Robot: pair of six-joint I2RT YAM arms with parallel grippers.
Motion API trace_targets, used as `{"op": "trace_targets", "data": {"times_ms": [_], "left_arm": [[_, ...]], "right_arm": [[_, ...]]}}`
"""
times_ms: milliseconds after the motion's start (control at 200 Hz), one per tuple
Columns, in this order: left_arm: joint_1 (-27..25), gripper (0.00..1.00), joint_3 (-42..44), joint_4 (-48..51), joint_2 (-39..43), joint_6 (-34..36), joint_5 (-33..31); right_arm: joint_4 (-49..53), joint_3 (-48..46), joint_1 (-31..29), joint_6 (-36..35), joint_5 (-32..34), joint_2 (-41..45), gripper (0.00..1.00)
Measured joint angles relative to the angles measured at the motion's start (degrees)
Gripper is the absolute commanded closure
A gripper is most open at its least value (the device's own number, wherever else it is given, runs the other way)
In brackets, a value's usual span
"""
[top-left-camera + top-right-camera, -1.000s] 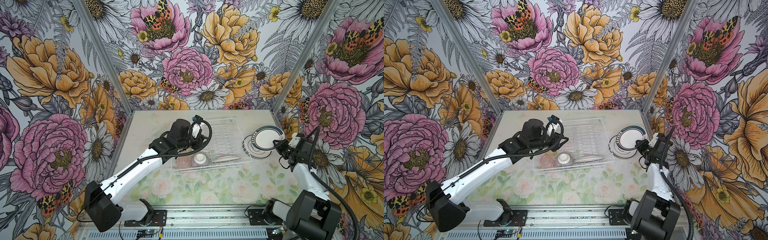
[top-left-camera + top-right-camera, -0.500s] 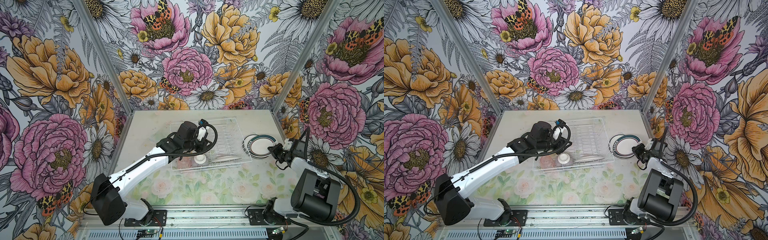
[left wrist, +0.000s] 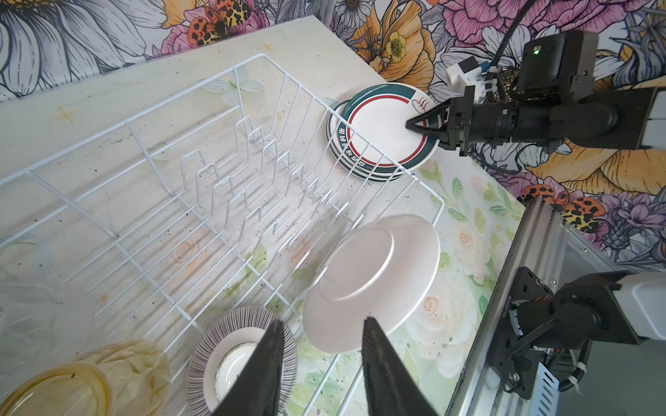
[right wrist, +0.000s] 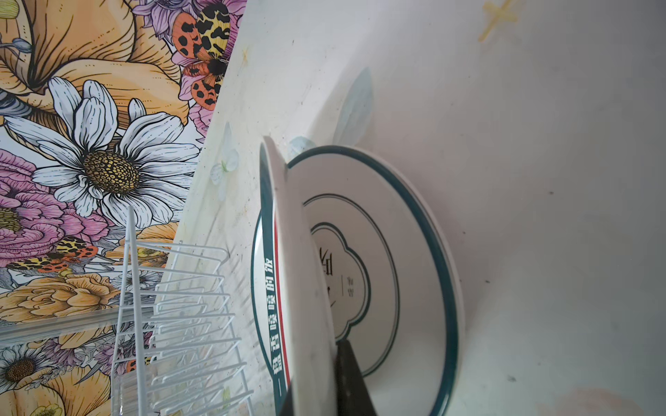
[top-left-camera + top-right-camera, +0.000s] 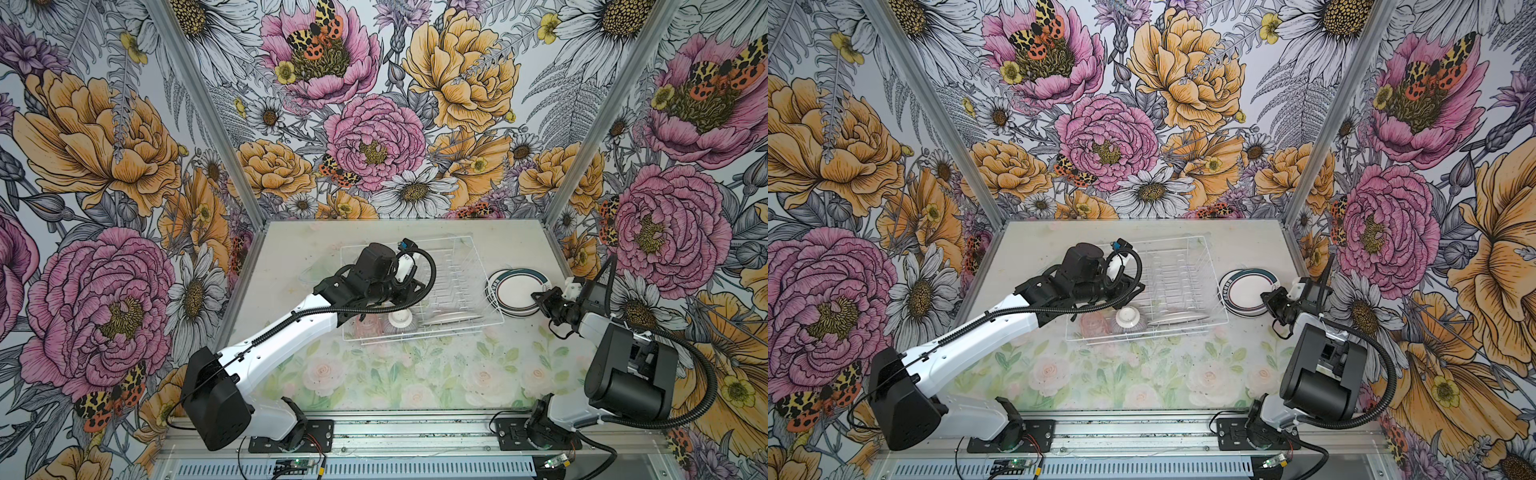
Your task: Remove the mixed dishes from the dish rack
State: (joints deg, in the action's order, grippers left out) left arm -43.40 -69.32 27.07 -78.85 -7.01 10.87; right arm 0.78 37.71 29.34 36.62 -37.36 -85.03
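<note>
The white wire dish rack (image 5: 449, 238) (image 5: 1167, 239) sits mid-table. Inside it near the front, a plain white plate (image 5: 451, 319) (image 3: 374, 281) leans underside up. Beside it are a purple-striped bowl (image 5: 401, 322) (image 3: 220, 335) turned over, a pink tumbler (image 5: 368, 326) and an amber tumbler (image 3: 90, 374). My left gripper (image 3: 322, 320) hangs open above the bowl and the white plate, holding nothing. My right gripper (image 5: 538, 297) (image 3: 414, 126) (image 4: 317, 367) is shut on the rim of a teal-and-red-rimmed plate (image 4: 288, 252). That plate is tilted over the plate stack (image 5: 517, 293) (image 4: 396, 252) right of the rack.
The rack's upright plate prongs (image 3: 252, 169) stand bare. The side wall (image 5: 582, 232) rises close behind the plate stack. Flower-printed table top (image 5: 415, 374) lies between the rack and the metal front rail (image 5: 415, 432), where both arm bases are mounted.
My right gripper has lowered its plate from a raised tilt down over the stack. My left arm has shifted a little to the right over the rack, jaws unchanged.
</note>
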Motion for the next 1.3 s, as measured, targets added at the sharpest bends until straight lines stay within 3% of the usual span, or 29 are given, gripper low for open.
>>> {"op": "trace_targets", "data": {"times_ms": [190,315,1186,1296], "left_arm": [[0.0,0.62,0.0,0.0,0.0,0.0,0.0],[0.0,0.62,0.0,0.0,0.0,0.0,0.0],[0.0,0.62,0.7,0.1,1.5,0.2,-0.2],[0.0,0.62,0.8,0.1,1.6,0.2,-0.2]], "right_arm": [[1.0,0.0,0.0,-0.2,-0.2,-0.3,0.62],[1.9,0.0,0.0,-0.5,-0.2,-0.3,0.52],[17.3,2.9,0.0,-10.2,10.3,3.9,0.48],[17.7,3.6,-0.2,-11.0,11.0,3.1,0.42]]}}
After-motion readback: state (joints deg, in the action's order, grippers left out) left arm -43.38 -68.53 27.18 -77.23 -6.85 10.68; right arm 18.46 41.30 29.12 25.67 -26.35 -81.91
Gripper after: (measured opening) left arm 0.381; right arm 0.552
